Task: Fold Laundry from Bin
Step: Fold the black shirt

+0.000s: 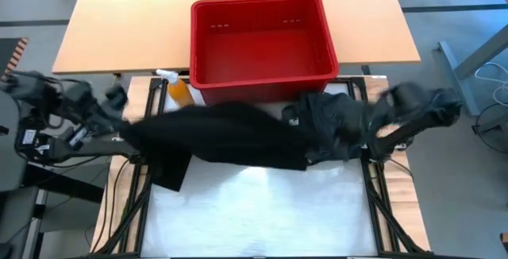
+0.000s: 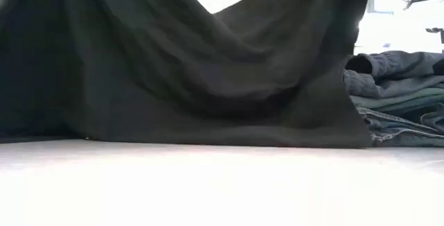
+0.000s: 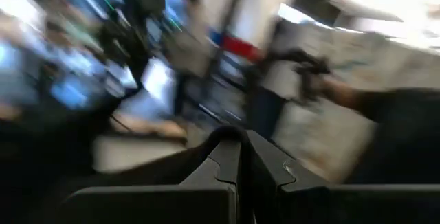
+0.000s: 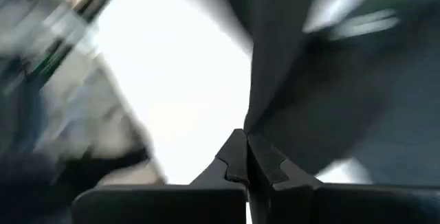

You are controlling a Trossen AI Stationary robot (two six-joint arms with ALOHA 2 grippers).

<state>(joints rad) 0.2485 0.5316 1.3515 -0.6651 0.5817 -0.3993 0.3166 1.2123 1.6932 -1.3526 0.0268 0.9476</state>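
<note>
A large black garment [image 1: 230, 136] of the laundry is spread between my two grippers over the table's far half, in front of the empty red bin [image 1: 262, 40]. My left gripper [image 1: 127, 128] is shut at its left end and my right gripper [image 4: 246, 136] is shut at its right end. In the low view the garment [image 2: 173, 66] hangs like a curtain, dips in the middle, and its lower edge [image 2: 208, 141] rests on the white tabletop. More dark laundry [image 1: 333, 116] lies heaped at the right. My left gripper is shut at the black garment's left end [image 1: 139, 132], coming about level from the table's left; blur hides which part it has. The cloth drops from there to the table. My right gripper pinches a fold or edge of the garment [image 4: 251, 110] between its two fingertips, slanting down from the table's right. The cloth runs on from the fingertips and hangs down to the table.
An orange spray bottle [image 1: 179, 90] stands left of the bin's near corner. A stack of folded garments [image 2: 402, 98] lies at the right in the low view. The white tabletop [image 1: 262, 211] lies bare toward the near edge. Blurred people show in the room behind.
</note>
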